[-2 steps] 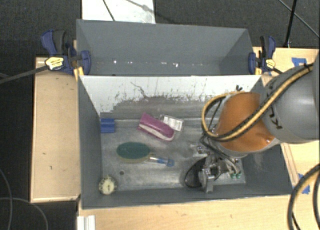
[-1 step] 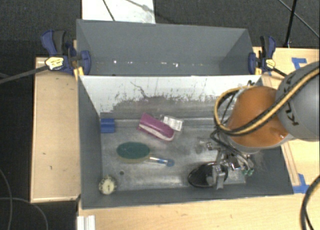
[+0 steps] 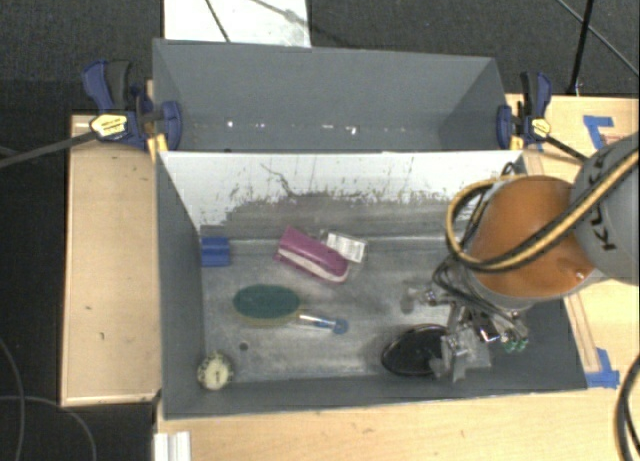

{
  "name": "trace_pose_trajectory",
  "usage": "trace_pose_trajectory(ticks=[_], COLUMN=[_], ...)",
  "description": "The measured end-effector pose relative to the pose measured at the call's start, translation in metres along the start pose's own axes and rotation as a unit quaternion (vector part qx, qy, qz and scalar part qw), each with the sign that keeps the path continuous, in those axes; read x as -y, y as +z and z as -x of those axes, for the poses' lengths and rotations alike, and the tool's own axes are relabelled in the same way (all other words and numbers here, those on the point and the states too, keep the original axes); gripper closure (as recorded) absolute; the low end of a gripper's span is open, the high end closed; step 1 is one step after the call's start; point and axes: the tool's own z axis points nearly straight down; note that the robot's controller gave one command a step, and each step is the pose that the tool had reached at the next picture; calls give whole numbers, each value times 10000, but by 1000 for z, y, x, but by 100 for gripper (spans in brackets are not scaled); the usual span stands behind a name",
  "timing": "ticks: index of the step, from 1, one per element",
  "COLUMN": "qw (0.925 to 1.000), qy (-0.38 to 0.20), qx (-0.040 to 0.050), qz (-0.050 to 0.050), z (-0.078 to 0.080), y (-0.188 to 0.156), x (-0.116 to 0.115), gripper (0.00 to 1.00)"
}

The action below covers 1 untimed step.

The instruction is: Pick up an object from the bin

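My gripper point(image 3: 458, 349) hangs low at the bin's front right, just below the orange cover on the wrist. A flat black oval thing point(image 3: 408, 354) lies on the bin floor right against the gripper's left side, and its right end is hidden behind the gripper. Left of it lies a dark green oval brush point(image 3: 266, 303) with a thin clear and blue handle pointing right.
A magenta block with a white tag point(image 3: 316, 254) lies mid-bin towards the back. A small blue block point(image 3: 214, 250) sits by the left wall. A small round whitish thing point(image 3: 213, 373) rests in the front left corner. The arm covers the bin's right side.
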Motion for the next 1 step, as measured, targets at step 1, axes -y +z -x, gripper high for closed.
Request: trace_pose_trajectory(ticks=[1], qw=[9989], qy=[-476], qx=[50], qz=[-17], z=[6], y=[28], x=[-4], gripper=[0])
